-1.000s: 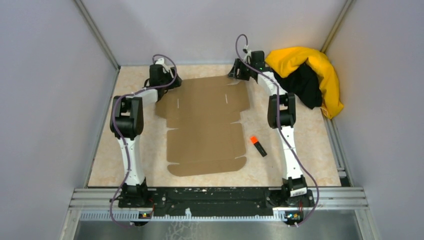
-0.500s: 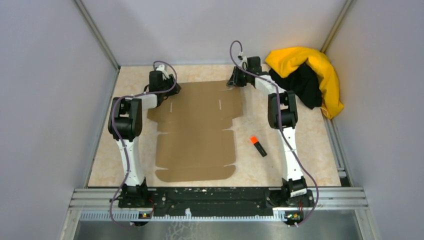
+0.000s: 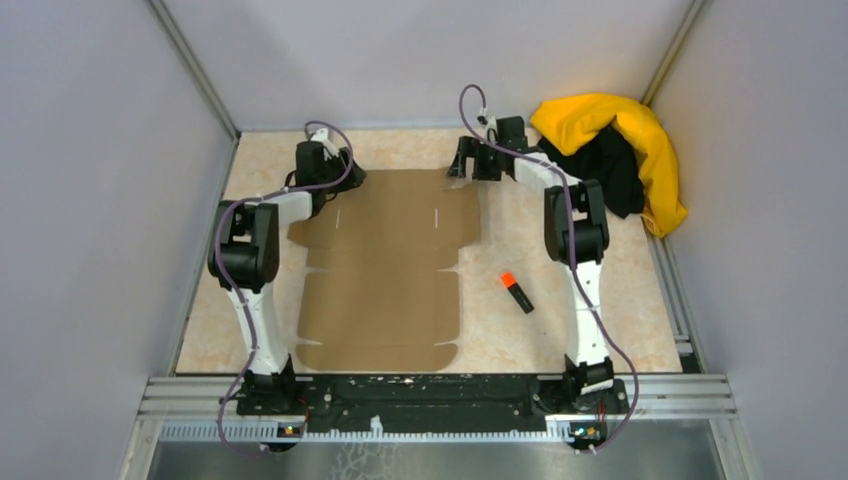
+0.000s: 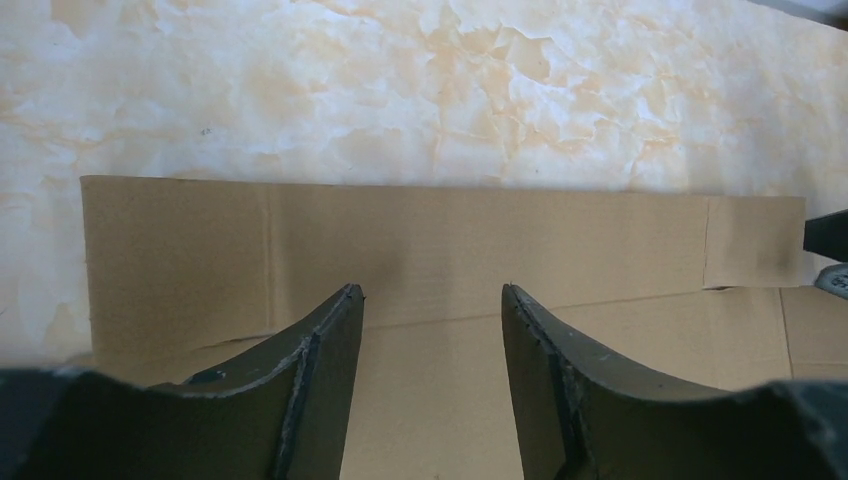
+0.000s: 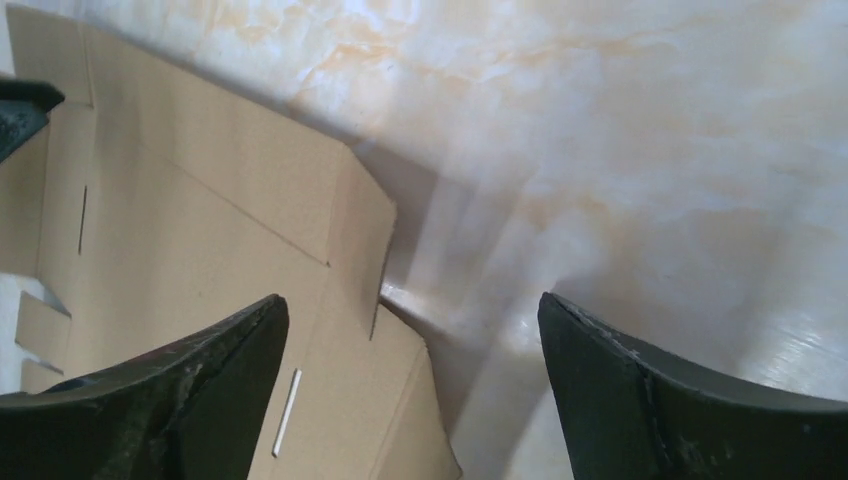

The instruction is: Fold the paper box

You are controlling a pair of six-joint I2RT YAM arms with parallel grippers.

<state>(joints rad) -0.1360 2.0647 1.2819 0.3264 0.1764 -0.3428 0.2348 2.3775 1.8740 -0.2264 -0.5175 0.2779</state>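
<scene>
yellow-black cloth heap (image 3: pixel 604 116), orange-capped marker (image 3: pixel 517 293)

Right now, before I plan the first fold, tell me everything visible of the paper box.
The paper box is a plain brown cardboard die-cut sheet, unfolded, lying flat on the marbled table. It shows crease lines, two slits in the far panel, side notches and a rounded near flap. Its far-right corner seems slightly raised. The left tool and right tool hover open at its far corners; contact unclear.

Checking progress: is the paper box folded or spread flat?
Spread flat: the paper box lies as one open sheet, flaps and slits showing.
</scene>
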